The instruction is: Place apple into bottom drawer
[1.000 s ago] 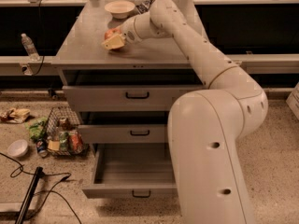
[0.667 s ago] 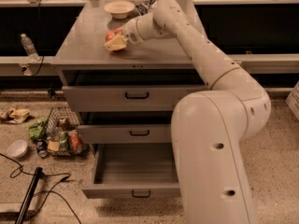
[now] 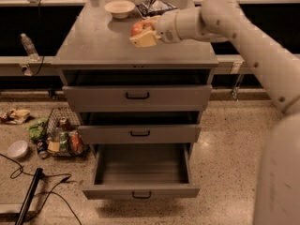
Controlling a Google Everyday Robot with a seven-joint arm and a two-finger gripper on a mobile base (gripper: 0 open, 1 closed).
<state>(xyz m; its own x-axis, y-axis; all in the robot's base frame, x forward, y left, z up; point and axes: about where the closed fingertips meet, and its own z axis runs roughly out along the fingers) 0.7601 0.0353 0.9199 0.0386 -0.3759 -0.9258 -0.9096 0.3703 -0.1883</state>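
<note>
The red apple (image 3: 138, 28) is between the cream fingers (image 3: 145, 40) of my gripper (image 3: 143, 31), held just above the grey cabinet top (image 3: 93, 41). The gripper is shut on it. My white arm reaches in from the right over the cabinet. The bottom drawer (image 3: 140, 190) is pulled far open below; its deep grey box shows nothing inside and a small black handle sits on its front.
A white bowl (image 3: 119, 7) and a dark snack bag (image 3: 154, 7) sit at the back of the cabinet top. The top drawer (image 3: 137, 96) and middle drawer (image 3: 138, 132) stand slightly open. A wire basket of cans (image 3: 63, 137), a bowl (image 3: 18, 149), a bottle (image 3: 28, 46) and cables (image 3: 33, 191) lie at left.
My arm has swung to the right and uncovered more of the cabinet. The gripper has closed on the apple, which now sits a little higher over the cabinet top.
</note>
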